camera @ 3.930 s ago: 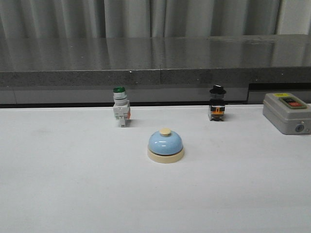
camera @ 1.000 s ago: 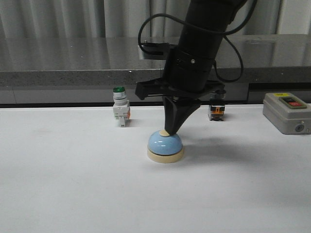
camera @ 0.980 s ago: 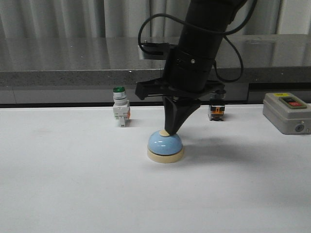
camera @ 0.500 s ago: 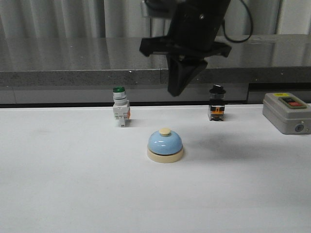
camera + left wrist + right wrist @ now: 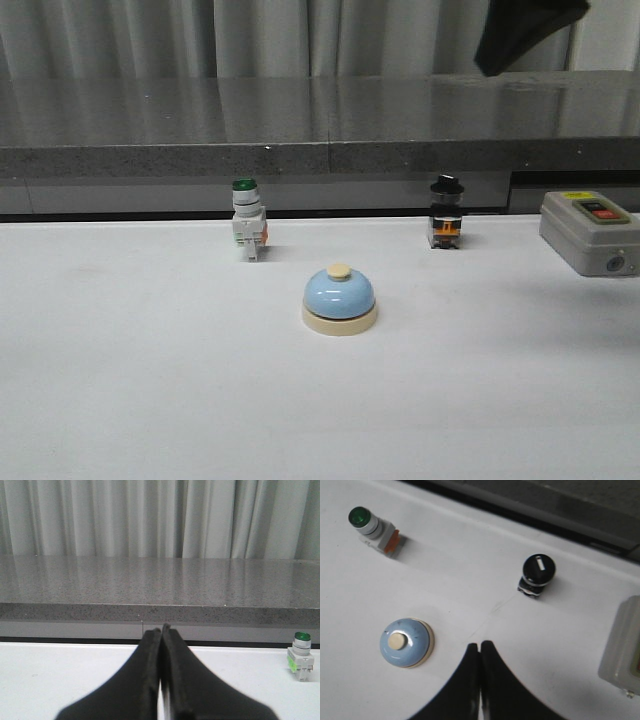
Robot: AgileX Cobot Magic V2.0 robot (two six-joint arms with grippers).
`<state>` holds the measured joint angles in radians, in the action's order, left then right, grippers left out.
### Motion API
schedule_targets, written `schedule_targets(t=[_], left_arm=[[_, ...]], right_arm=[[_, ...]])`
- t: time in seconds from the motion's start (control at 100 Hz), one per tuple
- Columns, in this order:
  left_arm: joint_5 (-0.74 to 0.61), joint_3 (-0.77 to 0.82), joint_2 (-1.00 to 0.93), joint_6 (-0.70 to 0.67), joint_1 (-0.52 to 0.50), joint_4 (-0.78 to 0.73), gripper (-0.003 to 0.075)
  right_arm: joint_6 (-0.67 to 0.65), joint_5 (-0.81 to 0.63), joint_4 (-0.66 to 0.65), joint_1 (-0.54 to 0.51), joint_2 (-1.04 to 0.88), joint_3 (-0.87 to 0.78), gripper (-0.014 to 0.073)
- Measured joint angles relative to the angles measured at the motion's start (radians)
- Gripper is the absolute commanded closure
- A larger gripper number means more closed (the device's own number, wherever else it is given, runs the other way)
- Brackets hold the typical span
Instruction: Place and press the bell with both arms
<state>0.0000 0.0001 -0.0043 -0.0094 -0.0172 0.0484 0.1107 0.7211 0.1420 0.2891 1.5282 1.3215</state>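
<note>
- The right claw (image 5: 480, 647) has its two black fingers pressed flat together with no gap between them, and nothing is held; its tips hang in the air above the white worktop (image 5: 150, 400), touching nothing; seen from its own wrist camera the bell (image 5: 405, 642) lies off to one side of the tips, apart from them.
- From the front only a dark piece of the right arm (image 5: 525, 30) shows, high at the top edge and well clear of everything on the worktop.
- The left claw (image 5: 162, 630) is likewise pinched together, finger against finger, empty; it points level toward the grey stone ledge (image 5: 150, 587) and the curtains (image 5: 150, 517), above the white surface, in contact with nothing that I can see.
- The bell (image 5: 340, 300) sits upright near the middle of the worktop, light-blue dome on a cream base, cream button (image 5: 340, 270) on top; nothing touches it.
- Behind it to the left stands the green-capped switch (image 5: 248, 232); behind it to the right stands a black-knobbed switch (image 5: 447, 212); both are close to the ledge and well apart from the bell.
- At the far right edge rests a grey box (image 5: 590, 235) with red and black buttons on its top.
</note>
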Motion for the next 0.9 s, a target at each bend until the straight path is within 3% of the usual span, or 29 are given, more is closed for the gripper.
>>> schedule_targets(t=[0.5, 0.9], left_arm=[[0.000, 0.000, 0.000, 0.000, 0.000, 0.000, 0.0741], [0.000, 0.000, 0.000, 0.000, 0.000, 0.000, 0.0741]], right_arm=[[-0.003, -0.360, 0.000, -0.117, -0.587, -0.600, 0.0654], [-0.003, -0.383, 0.000, -0.120, -0.714, -0.672, 0.0654]])
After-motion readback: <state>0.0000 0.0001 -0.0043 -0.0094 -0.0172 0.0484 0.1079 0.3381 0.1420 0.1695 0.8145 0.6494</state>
